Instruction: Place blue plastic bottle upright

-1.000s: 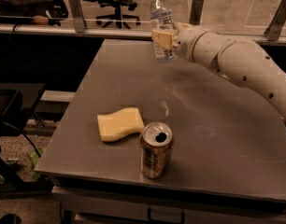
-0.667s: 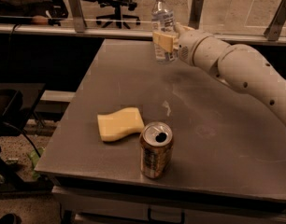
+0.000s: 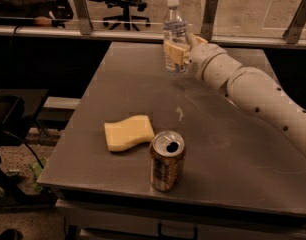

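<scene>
The blue plastic bottle (image 3: 174, 26), clear with a white cap and a pale label, is held upright at the far edge of the grey table (image 3: 233, 149). Its base is at or just above the table top. My gripper (image 3: 176, 55) reaches in from the right on the white arm. Its tan fingers (image 3: 171, 52) are closed around the bottle's lower half and hide part of it.
An orange-brown soda can (image 3: 167, 160) stands upright near the front edge. A yellow sponge (image 3: 128, 132) lies just left of it. A glass barrier with metal posts (image 3: 209, 11) runs behind the table. Office chairs stand beyond it. The floor drops off to the left.
The bottle and gripper have come down slightly toward the table top, still upright. The can and sponge have not moved.
</scene>
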`<state>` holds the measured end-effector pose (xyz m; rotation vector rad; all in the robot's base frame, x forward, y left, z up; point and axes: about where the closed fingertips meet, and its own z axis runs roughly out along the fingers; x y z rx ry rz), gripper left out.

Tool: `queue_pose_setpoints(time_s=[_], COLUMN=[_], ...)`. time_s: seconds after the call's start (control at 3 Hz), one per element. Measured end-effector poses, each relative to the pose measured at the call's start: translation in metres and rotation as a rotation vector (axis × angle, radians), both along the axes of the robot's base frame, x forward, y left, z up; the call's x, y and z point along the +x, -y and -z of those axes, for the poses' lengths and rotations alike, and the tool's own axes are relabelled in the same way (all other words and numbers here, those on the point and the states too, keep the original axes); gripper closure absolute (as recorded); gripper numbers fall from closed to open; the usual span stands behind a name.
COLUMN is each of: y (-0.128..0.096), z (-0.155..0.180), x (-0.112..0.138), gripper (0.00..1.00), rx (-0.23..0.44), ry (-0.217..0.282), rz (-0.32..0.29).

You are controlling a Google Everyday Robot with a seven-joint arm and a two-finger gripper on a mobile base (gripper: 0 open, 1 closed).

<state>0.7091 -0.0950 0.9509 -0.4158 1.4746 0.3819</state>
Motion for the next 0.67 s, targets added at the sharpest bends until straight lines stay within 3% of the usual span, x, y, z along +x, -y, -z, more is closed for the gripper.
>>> queue_pose_setpoints(time_s=[0.33,0.67], y=[-0.0056,-0.0066], z=[0.0242,0.0265], x=[-0.0036,-0.0038], gripper=[1.0,1.0], rx=[0.022,0.025], ry=[0.045,0.045], rz=[0.037,0.04])
